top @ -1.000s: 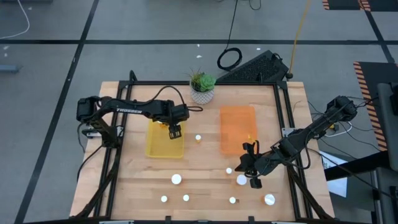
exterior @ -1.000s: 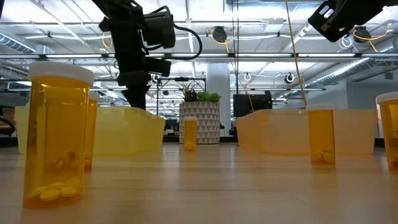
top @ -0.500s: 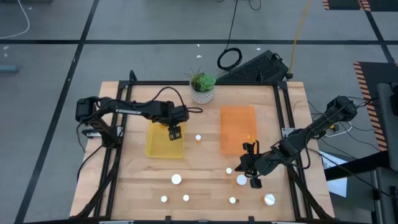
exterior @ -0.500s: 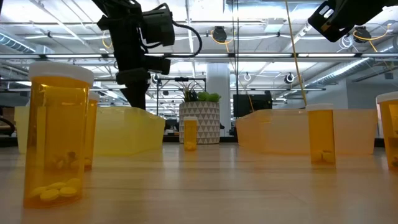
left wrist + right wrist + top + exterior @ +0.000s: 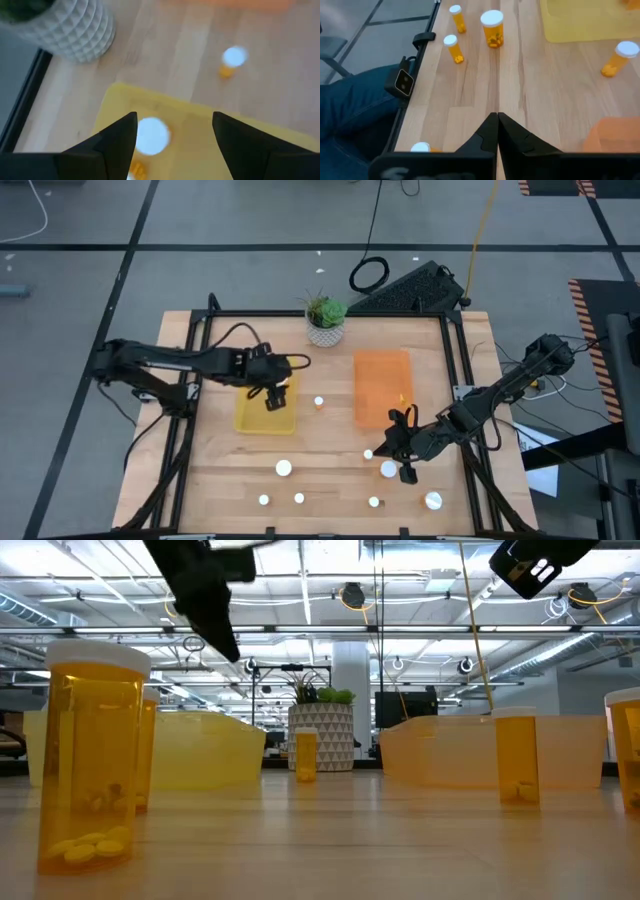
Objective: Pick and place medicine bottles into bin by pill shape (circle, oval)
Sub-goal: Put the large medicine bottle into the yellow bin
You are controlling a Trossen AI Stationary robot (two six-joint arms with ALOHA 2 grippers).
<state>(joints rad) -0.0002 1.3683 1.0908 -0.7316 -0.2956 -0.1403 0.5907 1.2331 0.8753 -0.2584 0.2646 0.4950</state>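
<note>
With at least 2 bottles lying in the yellow bin (image 5: 262, 413), your left claw (image 5: 272, 395) hangs wide open and empty above it; your right claw (image 5: 403, 450) is closed, empty. Next, open it over a loose bottle (image 5: 388, 470) on the surface (image 5: 330, 480).

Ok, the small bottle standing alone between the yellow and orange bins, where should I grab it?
The small bottle stands upright on bare wood, clear of the yellow bin and orange bin. I'd come straight down and close the left claw on its round body just under the white cap.
</note>
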